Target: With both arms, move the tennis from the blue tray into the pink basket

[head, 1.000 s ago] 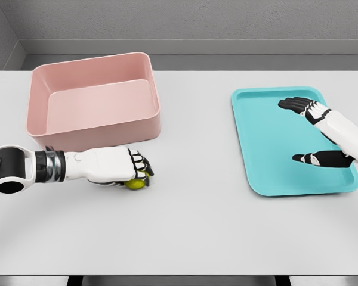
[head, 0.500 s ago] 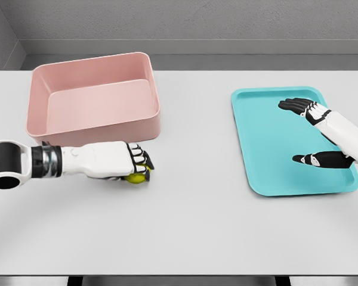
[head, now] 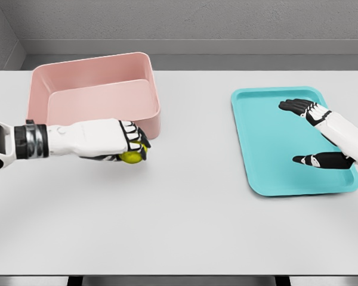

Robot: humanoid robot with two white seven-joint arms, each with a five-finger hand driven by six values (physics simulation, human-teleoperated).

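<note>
A yellow-green tennis ball (head: 132, 157) peeks out from under my left hand (head: 126, 143), whose fingers are curled around it. The hand and ball hang just in front of the pink basket (head: 95, 98), against its near wall and close to its front right corner. My right hand (head: 310, 134) hovers over the blue tray (head: 268, 149) at the right, fingers spread and holding nothing. No ball lies on the tray.
The white table (head: 191, 226) stretches between basket and tray. Its front edge runs along the bottom of the view. A grey wall stands behind the table.
My left hand has lifted the tennis ball and carried it back toward the basket's near wall. The right hand has stayed over the tray.
</note>
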